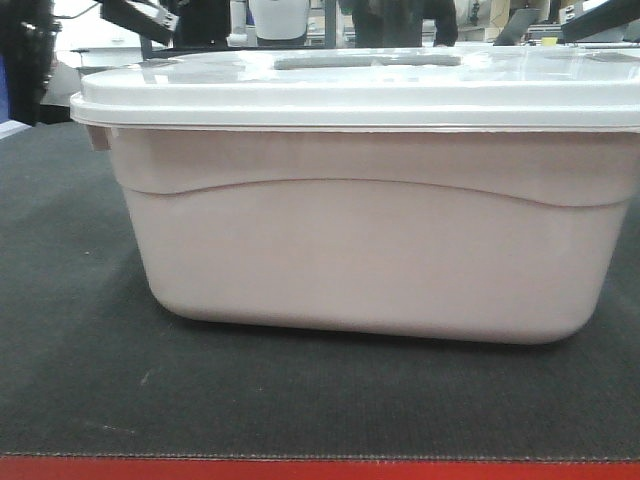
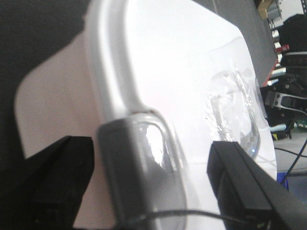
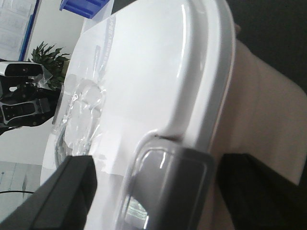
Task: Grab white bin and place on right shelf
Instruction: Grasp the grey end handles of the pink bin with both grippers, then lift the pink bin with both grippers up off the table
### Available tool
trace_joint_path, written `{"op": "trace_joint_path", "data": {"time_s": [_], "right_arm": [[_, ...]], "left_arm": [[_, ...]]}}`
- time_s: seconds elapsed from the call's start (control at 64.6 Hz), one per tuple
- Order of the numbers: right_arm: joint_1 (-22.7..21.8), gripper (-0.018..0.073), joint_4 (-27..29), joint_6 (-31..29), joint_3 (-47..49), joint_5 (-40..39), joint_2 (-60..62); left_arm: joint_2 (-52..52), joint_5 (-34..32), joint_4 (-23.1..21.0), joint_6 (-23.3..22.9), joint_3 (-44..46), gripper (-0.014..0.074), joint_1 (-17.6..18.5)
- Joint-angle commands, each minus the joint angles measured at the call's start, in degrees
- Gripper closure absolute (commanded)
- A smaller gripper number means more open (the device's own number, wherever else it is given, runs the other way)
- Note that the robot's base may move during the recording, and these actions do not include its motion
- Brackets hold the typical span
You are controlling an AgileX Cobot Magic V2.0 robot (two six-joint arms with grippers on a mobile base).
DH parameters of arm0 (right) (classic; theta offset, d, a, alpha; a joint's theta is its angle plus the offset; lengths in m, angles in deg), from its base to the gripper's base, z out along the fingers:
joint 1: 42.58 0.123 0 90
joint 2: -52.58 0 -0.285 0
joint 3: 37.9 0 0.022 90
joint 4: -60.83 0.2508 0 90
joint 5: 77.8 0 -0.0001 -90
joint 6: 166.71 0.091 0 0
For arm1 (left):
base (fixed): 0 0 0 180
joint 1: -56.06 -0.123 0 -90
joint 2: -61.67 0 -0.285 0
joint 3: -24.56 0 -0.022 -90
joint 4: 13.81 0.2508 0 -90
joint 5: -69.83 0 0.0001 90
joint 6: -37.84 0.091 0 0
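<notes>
Item: white bin point(image 1: 360, 250), one. Pale pinkish-white plastic tub with rounded bottom corners and a wavy moulded line along the side. Glossy white lid point(image 1: 300, 85) fitted on. Stands upright on a dark mat point(image 1: 70, 360). Its grey end latch point(image 2: 144, 182) lies between the spread fingers of my left gripper point(image 2: 148, 191); the opposite latch point(image 3: 168, 191) lies likewise within my right gripper point(image 3: 153, 191).

A robotics lab or workshop is indicated. Beyond the right end effector point(image 3: 165, 191), a potted plant point(image 3: 48, 60), a blue bin point(image 3: 81, 5) and black robot hardware point(image 3: 24, 103) are seen. Past the left end effector point(image 2: 151, 177), cluttered equipment point(image 2: 285, 98) is visible. A dark matted surface point(image 1: 80, 380) is used.
</notes>
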Motion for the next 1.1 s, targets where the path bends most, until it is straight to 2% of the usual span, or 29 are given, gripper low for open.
{"op": "trace_joint_path", "data": {"time_s": [0.0, 0.077, 0.155, 0.201, 0.356, 0.495, 0.557, 0.743, 0.851, 1.083], "right_arm": [[0.2, -0.0062, 4.4, -0.9, 1.0, 9.7, 1.9], [0.2, -0.0038, 4.4, -0.9, 1.0, 9.7, 1.9], [0.2, 0.0037, 4.4, -0.9, 1.0, 9.7, 1.9], [0.2, 0.0115, 4.4, -0.9, 1.0, 9.7, 1.9], [0.2, 0.0361, 4.4, -0.9, 1.1, 9.7, 2.0], [0.2, 0.051, 4.4, -0.9, 1.2, 9.7, 2.1], [0.2, 0.0503, 4.7, -0.9, 1.2, 9.7, 2.4], [0.2, 0.0503, 8.0, -0.9, 1.3, 9.7, 5.0], [0.2, 0.0503, 13.0, -1.2, 1.3, 9.7, 7.7], [0.7, 0.0503, 25.9, -4.2, 1.3, 9.7, 10.9]], "left_arm": [[2.5, 7.0, -4.3, 0.1, 1.9, 0.0197, 1.4], [2.5, 7.0, -4.3, 0.1, 1.9, 0.0207, 1.7], [2.5, 7.0, -4.5, 0.1, 1.9, 0.0246, 1.7], [2.5, 7.0, -4.7, 0.0, 1.9, 0.0285, 1.7], [2.5, 7.2, -6.1, 0.0, 2.4, 0.0468, 1.7], [2.5, 7.2, -9.8, 0.0, 2.4, 0.0662, 1.7], [2.9, 7.2, -10.7, 0.0, 2.4, 0.0732, 1.7], [5.1, 7.2, -13.7, 0.0, 3.4, 0.0715, 1.7], [7.1, 7.2, -13.7, -0.3, 5.8, 0.0715, 1.7], [12.0, 7.2, -13.7, -5.3, 13.8, 0.0715, 1.7]]}}
